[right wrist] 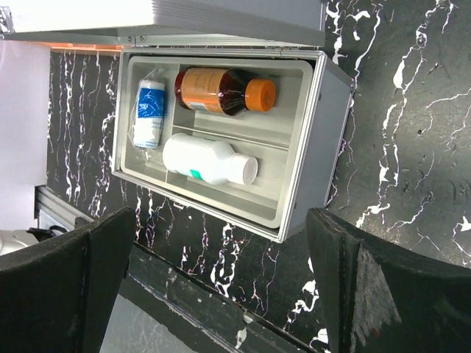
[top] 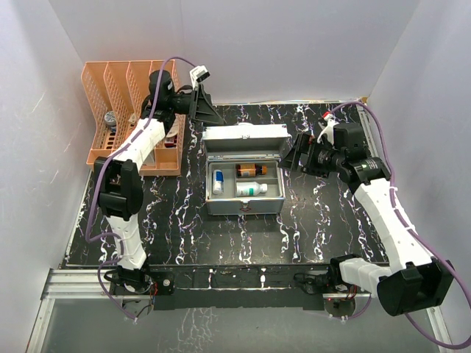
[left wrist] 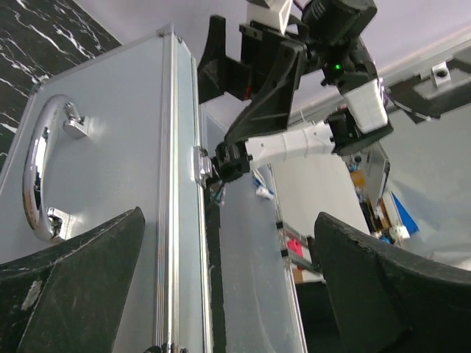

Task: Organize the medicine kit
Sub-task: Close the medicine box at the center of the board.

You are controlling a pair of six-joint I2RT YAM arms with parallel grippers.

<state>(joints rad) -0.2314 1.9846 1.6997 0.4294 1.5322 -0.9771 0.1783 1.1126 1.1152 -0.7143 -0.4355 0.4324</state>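
The silver medicine case (top: 243, 204) stands open in the middle of the table, its lid (top: 244, 138) upright. Its tray holds an amber bottle with an orange cap (top: 252, 170), a white bottle (top: 252, 189) and a white-and-blue bandage roll (top: 218, 181); all three also show in the right wrist view: amber bottle (right wrist: 221, 92), white bottle (right wrist: 210, 158), roll (right wrist: 149, 114). My left gripper (top: 207, 110) is open and empty behind the lid, whose outer face and chrome handle (left wrist: 35, 184) show in the left half of its view. My right gripper (top: 296, 154) is open and empty just right of the case.
An orange slotted rack (top: 125, 81) stands at the back left, with small items in its slots beside my left arm. White walls enclose the table on three sides. The metal rail with both arm bases runs along the near edge (top: 243, 283).
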